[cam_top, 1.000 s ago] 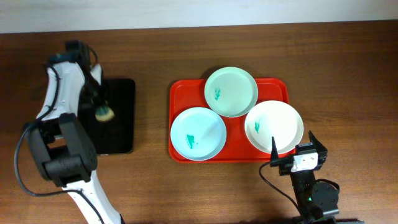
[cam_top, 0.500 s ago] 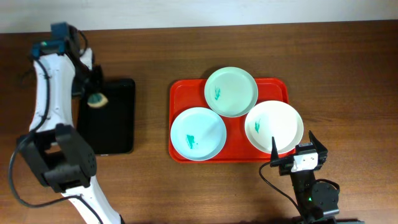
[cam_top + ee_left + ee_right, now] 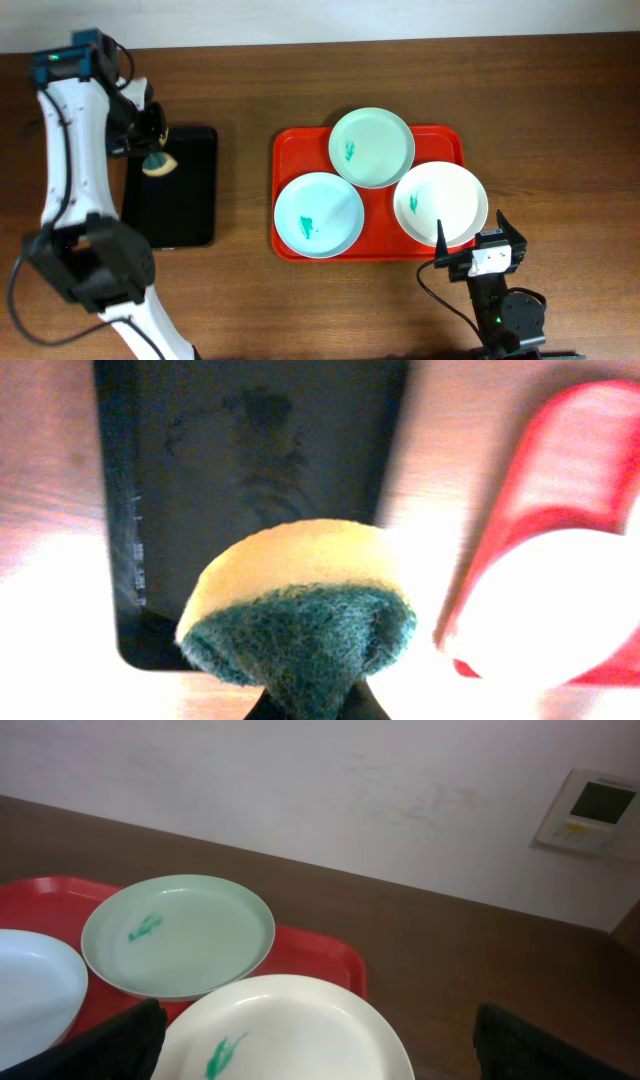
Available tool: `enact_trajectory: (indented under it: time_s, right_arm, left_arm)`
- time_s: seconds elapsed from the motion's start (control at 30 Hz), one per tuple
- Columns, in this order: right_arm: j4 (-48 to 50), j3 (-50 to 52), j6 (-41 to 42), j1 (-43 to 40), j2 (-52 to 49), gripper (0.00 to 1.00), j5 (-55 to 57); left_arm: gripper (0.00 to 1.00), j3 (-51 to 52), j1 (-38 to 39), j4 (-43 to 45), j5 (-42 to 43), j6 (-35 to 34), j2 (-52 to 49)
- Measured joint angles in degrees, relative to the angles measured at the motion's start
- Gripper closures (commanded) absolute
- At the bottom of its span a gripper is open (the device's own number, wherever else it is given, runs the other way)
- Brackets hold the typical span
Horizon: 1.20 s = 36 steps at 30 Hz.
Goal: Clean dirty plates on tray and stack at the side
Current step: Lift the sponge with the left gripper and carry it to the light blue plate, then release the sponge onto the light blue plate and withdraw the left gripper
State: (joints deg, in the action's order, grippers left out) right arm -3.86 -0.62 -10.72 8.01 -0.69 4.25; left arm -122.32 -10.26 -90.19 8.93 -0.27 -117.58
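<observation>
Overhead view, 12 o'clock taken as the table's far edge. The red tray (image 3: 283,138) lies right of centre. The mint green plate (image 3: 372,147) sits at its 12 o'clock and overhangs the far rim. The pale blue plate (image 3: 318,215) sits at 7 o'clock, inside the rim. The white plate (image 3: 440,205) sits at 4 o'clock and overhangs the 3 o'clock rim. The three plates' rims meet near the tray's middle, and each plate carries a small green smear.

The right gripper (image 3: 470,232), fingers spread wide and holding nothing, stands at the tray's 5 o'clock corner. Its left tip projects over the white plate's near rim.

The left gripper (image 3: 305,705) pinches a sponge (image 3: 300,610), yellow with a dark green scouring face, over the 11 o'clock corner of the black tray (image 3: 185,200). That tray lies well apart from the red tray, at its 9 o'clock.

A strip of bare brown wood table (image 3: 245,190) separates the two trays. More bare wood runs along 12 o'clock and beyond the red tray at 3 o'clock.

A pale wall bounds the far edge, and the right wrist view shows a wall panel (image 3: 587,810) mounted on it
</observation>
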Motion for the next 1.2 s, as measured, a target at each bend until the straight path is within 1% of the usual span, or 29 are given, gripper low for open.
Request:
enact_trajectory:
  time_s: [0.1, 0.17, 0.23, 0.33, 0.43, 0.57, 0.63, 0.77, 0.83, 0.9, 1.0, 1.03, 1.07, 1.1, 1.17, 1.2]
  right_arm:
    - [0.0, 0.0, 0.0, 0.0, 0.0, 0.02, 0.0]
    - [0.0, 0.0, 0.0, 0.0, 0.0, 0.02, 0.0]
    - [0.0, 0.0, 0.0, 0.0, 0.0, 0.02, 0.0]
    - [0.0, 0.0, 0.0, 0.0, 0.0, 0.02, 0.0]
    - [0.0, 0.0, 0.0, 0.0, 0.0, 0.02, 0.0]
    - [0.0, 0.0, 0.0, 0.0, 0.0, 0.01, 0.0]
    - [0.0, 0.0, 0.0, 0.0, 0.0, 0.02, 0.0]
    - [0.0, 0.0, 0.0, 0.0, 0.0, 0.02, 0.0]
    - [0.0, 0.0, 0.0, 0.0, 0.0, 0.02, 0.0]
    - [0.0, 0.0, 0.0, 0.0, 0.0, 0.01, 0.0]
    - [0.0, 0.0, 0.0, 0.0, 0.0, 0.01, 0.0]
    - [0.0, 0.0, 0.0, 0.0, 0.0, 0.02, 0.0]
    - [0.0, 0.0, 0.0, 0.0, 0.0, 0.02, 0.0]
    - [0.0, 0.0, 0.0, 0.0, 0.0, 0.01, 0.0]
    - [0.0, 0.0, 0.0, 0.0, 0.0, 0.01, 0.0]
    - [0.0, 0.0, 0.0, 0.0, 0.0, 0.01, 0.0]
  left_arm:
    - [1.0, -0.9, 1.9, -2.9, 5.2, 0.0, 3.6]
    - [1.0, -1.0, 5.1, -5.4, 8.6, 0.0, 4.5]
    - [1.0, 0.0, 9.0, -5.6, 10.3, 0.0, 4.5]
    - [1.0, 3.6, 15.2, -3.2, 11.5, -0.2, 4.5]
    - [1.0, 10.6, 23.0, 3.7, 12.5, -2.3, 4.5]
    - [1.0, 21.7, 30.3, 14.9, 12.7, -6.7, 4.4]
    - [1.0, 29.2, 34.2, 22.7, 12.5, -10.3, 4.4]
    - [1.0, 39.1, 39.2, 36.6, 12.0, -16.8, 4.2]
    - [1.0, 41.4, 41.1, 40.4, 11.5, -19.7, 4.2]
    - [1.0, 42.6, 43.4, 43.7, 9.0, -23.6, 4.2]
    - [1.0, 42.8, 45.5, 44.6, 4.9, -26.8, 4.2]
    - [1.0, 42.8, 46.6, 44.6, 2.1, -28.0, 4.2]
    - [0.95, 42.9, 47.3, 44.6, 0.3, -28.6, 4.2]
    - [0.71, 42.9, 47.8, 44.6, -1.4, -29.2, 4.2]
    - [0.0, 42.9, 48.6, 44.6, -4.1, -30.0, 4.2]
    - [0.01, 42.9, 48.7, 44.7, -5.0, -30.3, 4.2]
